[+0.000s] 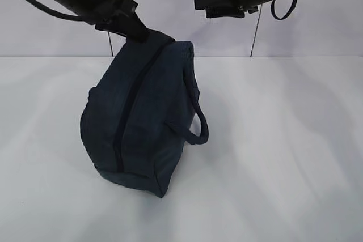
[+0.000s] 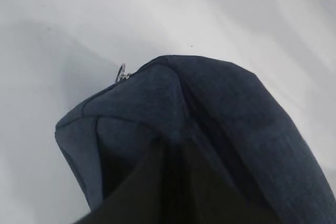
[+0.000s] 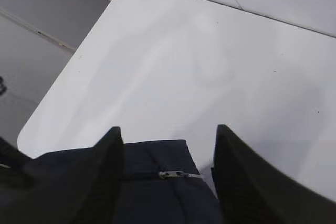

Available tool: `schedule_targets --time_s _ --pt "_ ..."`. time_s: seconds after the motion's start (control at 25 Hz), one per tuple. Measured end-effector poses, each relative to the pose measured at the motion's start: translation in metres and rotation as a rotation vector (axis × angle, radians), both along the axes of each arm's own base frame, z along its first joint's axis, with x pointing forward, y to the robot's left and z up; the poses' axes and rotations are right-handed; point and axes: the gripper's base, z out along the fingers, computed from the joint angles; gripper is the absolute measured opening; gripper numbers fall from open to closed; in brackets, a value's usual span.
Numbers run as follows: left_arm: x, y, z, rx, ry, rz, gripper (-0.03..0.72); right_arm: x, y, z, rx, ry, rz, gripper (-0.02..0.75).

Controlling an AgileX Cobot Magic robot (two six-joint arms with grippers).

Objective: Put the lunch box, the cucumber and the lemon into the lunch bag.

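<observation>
lunch bag (image 1: pixel 142 123) zipped, contents hidden | left fingers (image 1: pixel 131 29) pinch its top | right fingers (image 3: pixel 118 177) spread

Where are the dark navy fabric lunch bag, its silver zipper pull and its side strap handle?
Dark navy fabric lunch bag (image 1: pixel 147 123): exterior view, on its front side panel.
Silver zipper pull (image 3: pixel 181 174): right wrist view, on the metal tab.
Side strap handle (image 1: pixel 201 123): exterior view, on the loop's outer curve.
</observation>
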Motion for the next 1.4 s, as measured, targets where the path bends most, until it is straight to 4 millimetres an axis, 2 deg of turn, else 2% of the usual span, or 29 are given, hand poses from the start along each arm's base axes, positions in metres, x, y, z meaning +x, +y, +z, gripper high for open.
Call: schedule_targets --time_s 0.2,0.28,0.44,0.52,0.6,0.8,1.0,1.16,1.4 --pt "0.011 -0.003 -0.029 0.01 0.104 0.054 0.071 -0.006 -0.003 0.016 -0.049 -0.008 -0.016 0.435" --pt "0.013 -0.002 -0.037 0.035 0.122 0.06 0.155 -0.008 -0.003 0.021 -0.054 -0.011 -0.019 0.435" --pt "0.014 -0.001 -0.042 0.056 0.132 0.068 0.413 -0.012 -0.004 0.03 -0.058 -0.024 -0.023 0.435" --pt "0.014 -0.001 -0.042 0.057 0.135 0.073 0.495 -0.013 -0.004 0.033 -0.069 -0.026 -0.026 0.435" --pt "0.015 0.001 -0.041 0.056 0.137 0.082 0.531 -0.015 -0.005 0.036 -0.084 -0.024 -0.032 0.435" --pt "0.007 0.017 -0.016 0.038 0.14 0.105 0.549 -0.022 -0.01 0.05 -0.154 -0.03 -0.064 0.435" --pt "-0.016 0.034 0.021 0.075 0.155 0.099 0.544 -0.041 -0.01 0.08 -0.258 -0.045 -0.115 0.435" --pt "-0.039 0.051 0.042 0.198 0.196 0.158 0.505 -0.065 0.006 0.106 -0.385 -0.067 -0.146 0.435" --pt "-0.067 0.074 0.083 0.285 0.097 0.3 0.482 -0.109 0.038 0.129 -0.563 -0.077 -0.191 0.435"
